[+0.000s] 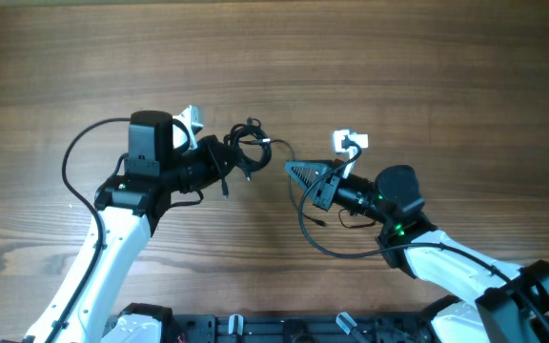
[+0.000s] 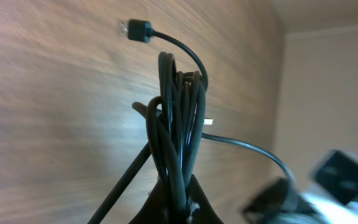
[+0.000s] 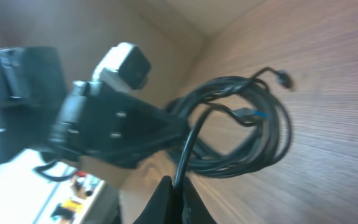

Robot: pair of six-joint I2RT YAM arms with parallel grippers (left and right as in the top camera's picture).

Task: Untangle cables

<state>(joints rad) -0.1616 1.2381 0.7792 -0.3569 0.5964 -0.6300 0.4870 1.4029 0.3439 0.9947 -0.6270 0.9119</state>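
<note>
**Both hands clamped on the cables, one strand picked out to pull free**

The left hand (image 1: pixel 228 158) is closed tight on the coiled cables (image 1: pixel 248 145), holding them over the middle of the worktop (image 1: pixel 398 57). The right hand (image 1: pixel 293 170) is pinched shut on a single strand (image 3: pixel 188 140) that leads out of the coil. The step in hand looks like drawing one strand out. The next move probably calls for a slow pull to the right against a firm left grip, so the loops slip rather than tighten.

White-shelled left arm (image 1: pixel 112 252) and right arm (image 1: pixel 460 272) end in black wrist housings. Thick black wires (image 1: pixel 69 170) loop beside each. A green light (image 1: pixel 397 229) glows on the right arm, whose black right pincer (image 1: pixel 292 169) is ribbed and triangular.
</note>
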